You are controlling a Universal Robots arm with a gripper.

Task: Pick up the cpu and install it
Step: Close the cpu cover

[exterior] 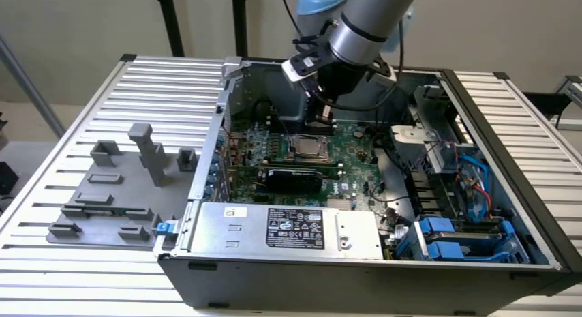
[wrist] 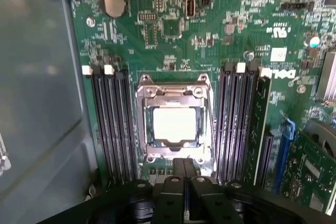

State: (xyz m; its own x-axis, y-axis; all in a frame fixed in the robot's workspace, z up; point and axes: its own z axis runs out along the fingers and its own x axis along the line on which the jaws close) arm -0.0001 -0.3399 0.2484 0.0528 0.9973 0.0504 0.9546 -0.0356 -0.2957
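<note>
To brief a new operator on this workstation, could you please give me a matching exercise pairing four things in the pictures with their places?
Things:
1. cpu
2. grey fixture
3. power supply
4. blue drive brackets

Places:
A. on the slatted table, outside the computer case, on the exterior view's left
B. inside the socket frame on the motherboard
C. in the case's near corner, on the exterior view's right
D. along the case's near edge, carrying a black label

Pairs: 1-B, 2-A, 3-D, 4-C.
</note>
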